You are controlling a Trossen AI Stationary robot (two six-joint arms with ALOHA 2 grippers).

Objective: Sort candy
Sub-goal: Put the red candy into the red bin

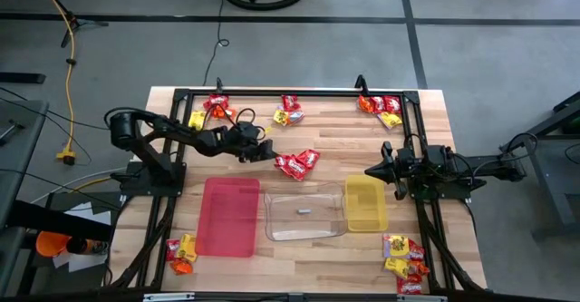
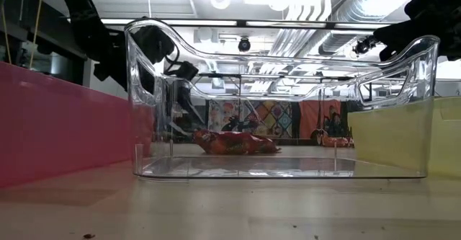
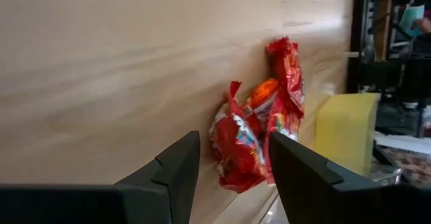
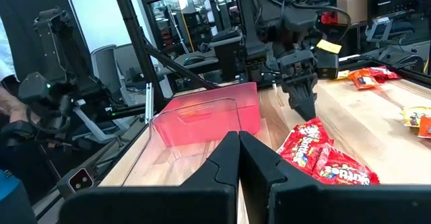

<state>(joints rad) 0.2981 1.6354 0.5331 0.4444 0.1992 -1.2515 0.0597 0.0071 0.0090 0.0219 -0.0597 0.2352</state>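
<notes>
A small pile of red candy packets (image 1: 297, 163) lies on the wooden table, beyond the clear tray (image 1: 304, 213). It also shows in the left wrist view (image 3: 259, 133) and through the tray wall in the low view (image 2: 234, 143). My left gripper (image 1: 270, 151) stands open just to the left of this pile, slanting down at it. The packets lie ahead of its two fingers (image 3: 234, 136), and I see no touch. The right wrist view shows that gripper (image 4: 304, 113) just beyond the pile (image 4: 323, 158). My right gripper (image 1: 370, 170) waits shut at the table's right, level, by the yellow tray (image 1: 365, 202).
A red tray (image 1: 228, 216) stands left of the clear one. More candy piles lie at the far left (image 1: 213, 110), far middle (image 1: 290, 112), far right (image 1: 381, 108), near left (image 1: 181, 252) and near right (image 1: 405, 264). A black frame (image 1: 299, 92) borders the table.
</notes>
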